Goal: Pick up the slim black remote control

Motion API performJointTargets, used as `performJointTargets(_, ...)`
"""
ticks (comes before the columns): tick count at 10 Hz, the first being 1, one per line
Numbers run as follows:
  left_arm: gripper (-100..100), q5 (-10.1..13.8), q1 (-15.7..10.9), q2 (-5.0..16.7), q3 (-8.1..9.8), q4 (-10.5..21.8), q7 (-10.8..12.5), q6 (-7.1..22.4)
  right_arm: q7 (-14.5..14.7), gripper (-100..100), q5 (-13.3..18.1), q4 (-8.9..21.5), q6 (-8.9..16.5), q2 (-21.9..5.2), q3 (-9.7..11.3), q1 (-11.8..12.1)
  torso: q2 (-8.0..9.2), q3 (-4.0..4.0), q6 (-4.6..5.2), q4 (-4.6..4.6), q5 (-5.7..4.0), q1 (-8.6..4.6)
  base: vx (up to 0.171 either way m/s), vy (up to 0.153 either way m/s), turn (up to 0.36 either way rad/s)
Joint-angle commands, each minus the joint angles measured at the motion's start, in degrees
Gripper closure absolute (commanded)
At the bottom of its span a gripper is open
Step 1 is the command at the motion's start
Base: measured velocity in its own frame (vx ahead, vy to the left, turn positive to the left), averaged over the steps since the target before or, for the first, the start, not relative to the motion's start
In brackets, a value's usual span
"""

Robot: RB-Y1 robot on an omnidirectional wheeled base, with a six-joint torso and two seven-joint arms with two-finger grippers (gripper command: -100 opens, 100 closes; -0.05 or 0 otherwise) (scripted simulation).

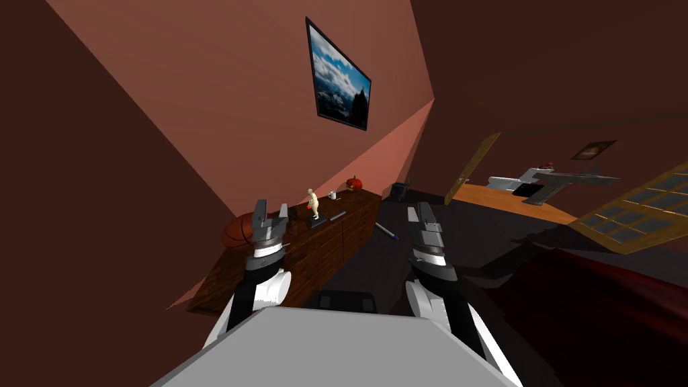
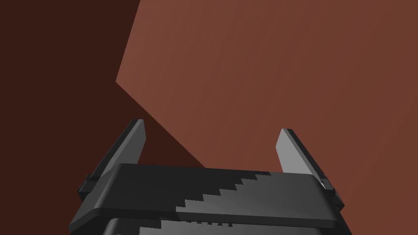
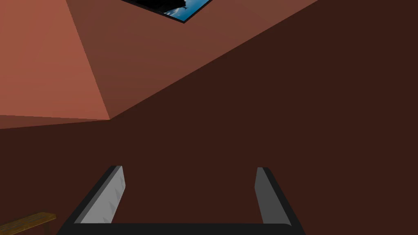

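The slim dark remote (image 1: pixel 337 216) lies on top of a long wooden sideboard (image 1: pixel 316 259) against the reddish wall, just past a figurine's dark base. My left gripper (image 1: pixel 272 209) hovers open over the near part of the sideboard, short of the remote. In the left wrist view the left gripper (image 2: pixel 211 127) has its fingers wide apart with nothing between them. My right gripper (image 1: pixel 420 213) is raised over the dark floor to the right of the sideboard. The right wrist view shows the right gripper (image 3: pixel 188 169) open and empty as well.
On the sideboard stand a basketball (image 1: pixel 236 232), a pale figurine (image 1: pixel 313 200), a white mug (image 1: pixel 332 195) and an orange pumpkin (image 1: pixel 354 183). A pen-like stick (image 1: pixel 388 232) lies on the floor beside it. A dark bin (image 1: pixel 400 191) and an open door (image 1: pixel 474 168) are farther off.
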Motion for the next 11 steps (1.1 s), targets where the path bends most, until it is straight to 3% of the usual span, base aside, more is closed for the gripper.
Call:
performJointTargets(1, -100, 0.36, -0.59, 2.22, -0.07, 0.25, 0.08, 1.55, 0.0, 0, 0.0, 0.0, 0.0, 0.0, 0.0, 0.0, 0.0, 0.0, 0.0, 0.0, 0.0, 0.0, 0.001, -0.019, 0.033)
performJointTargets(4, -100, 1.79, -3.1, 6.67, -0.26, 1.13, 0.41, 6.56, 0.0, 0, 0.0, 0.0, 0.0, 0.01, 0.0, 0.0, -0.03, -0.02, 0.0, -0.01, -0.05, -0.23, 0.001, -0.062, 0.073)
performJointTargets(11, -100, 4.15, -7.12, 10.2, -0.5, 2.37, 1.04, 17.2, 0.0, 0, 0.0, 0.0, 0.0, 0.01, 0.0, 0.0, -0.06, -0.03, 0.0, -0.01, -0.06, -0.27, 0.003, -0.06, 0.052)
